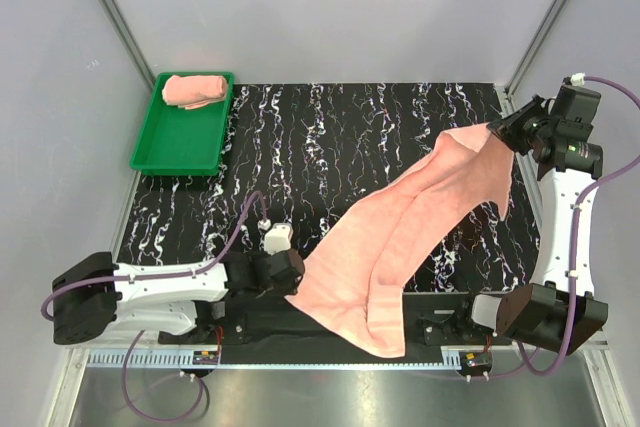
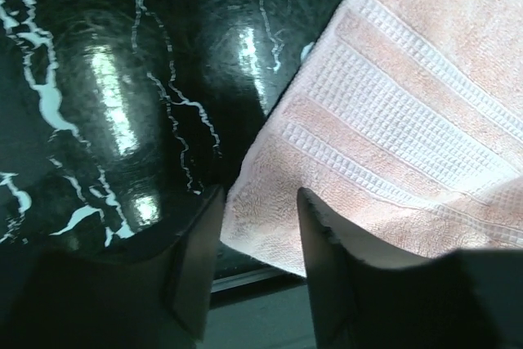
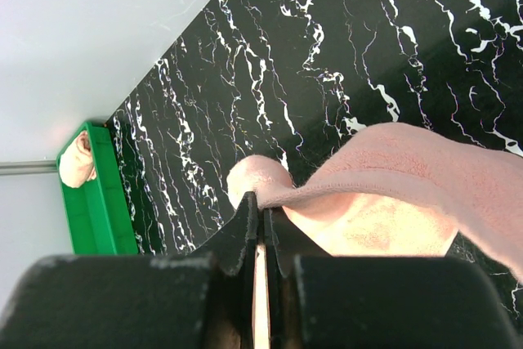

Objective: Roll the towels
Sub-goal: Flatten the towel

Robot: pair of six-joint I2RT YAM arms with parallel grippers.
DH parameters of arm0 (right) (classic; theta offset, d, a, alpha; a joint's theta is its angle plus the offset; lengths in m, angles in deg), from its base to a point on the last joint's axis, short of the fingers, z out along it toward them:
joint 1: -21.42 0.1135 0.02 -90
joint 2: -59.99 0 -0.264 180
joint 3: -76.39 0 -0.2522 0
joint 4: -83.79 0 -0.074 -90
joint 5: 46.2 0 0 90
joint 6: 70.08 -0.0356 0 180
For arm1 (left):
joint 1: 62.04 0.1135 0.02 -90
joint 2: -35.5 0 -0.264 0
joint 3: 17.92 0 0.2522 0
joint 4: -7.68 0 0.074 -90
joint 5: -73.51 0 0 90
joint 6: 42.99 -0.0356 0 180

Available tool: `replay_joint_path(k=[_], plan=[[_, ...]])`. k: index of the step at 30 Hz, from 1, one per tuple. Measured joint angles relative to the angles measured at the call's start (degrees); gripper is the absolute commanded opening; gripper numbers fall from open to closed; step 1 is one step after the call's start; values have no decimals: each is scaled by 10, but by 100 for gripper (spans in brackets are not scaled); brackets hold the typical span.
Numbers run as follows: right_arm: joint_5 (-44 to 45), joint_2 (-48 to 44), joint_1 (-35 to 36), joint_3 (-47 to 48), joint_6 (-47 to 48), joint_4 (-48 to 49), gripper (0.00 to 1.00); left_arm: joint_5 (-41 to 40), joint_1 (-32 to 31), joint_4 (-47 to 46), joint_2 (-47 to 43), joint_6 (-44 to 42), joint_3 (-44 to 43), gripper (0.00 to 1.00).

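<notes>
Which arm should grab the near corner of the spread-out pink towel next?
Left, I'd say. The left hand is open, with the near corner of the towel right at its fingers. The right hand is busy, shut on the far corner.

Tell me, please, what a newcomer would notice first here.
A pink towel stretches diagonally across the black marbled table, its far corner pinched in the right hand. The left hand straddles its near corner, fingers apart. A second towel sits rolled in the green tray, far left.
</notes>
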Motion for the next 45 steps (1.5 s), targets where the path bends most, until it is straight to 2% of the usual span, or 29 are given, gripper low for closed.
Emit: replay_joint_path(k=[5,6,7,8,15,19,25,30,34,37,39,40,42,45], plan=[[0,0,0,0,1,0,0,16,-1,-13,9,8,-1,24],[0,0,0,0,2,0,0,18,-2,-15,11,10,-1,19],[0,0,0,-1,2,0,0,22,-3,-19,13,12,0,6],[0,0,0,-2,2,0,0,25,-4,-24,15,16,1,0],[0,0,0,-12,2,0,0,31,-11,-56,30,7,-2,0],[0,-1,0,-11,2,-5,0,15,-13,25,-2,-7,-26,0],[0,-36,0,-3,1,-35,0,-73,-13,187,-140,-48,-163,0],[3,-122,0,3,-1,-63,0,-164,-13,292,-232,-103,-294,0],[23,-191,0,4,-8,-82,0,-233,-12,333,-279,-174,-349,0],[31,-206,0,0,-16,-82,0,-278,-10,328,-280,-237,-364,0],[32,-188,0,-18,-23,-73,0,-289,17,308,-259,-295,-367,0],[32,-168,0,-30,-27,-67,0,-275,55,288,-240,-326,-367,0],[34,-118,0,-59,-36,-49,0,-222,157,243,-193,-378,-367,0],[46,-31,0,-103,-48,-21,0,-96,331,167,-102,-430,-365,0]])
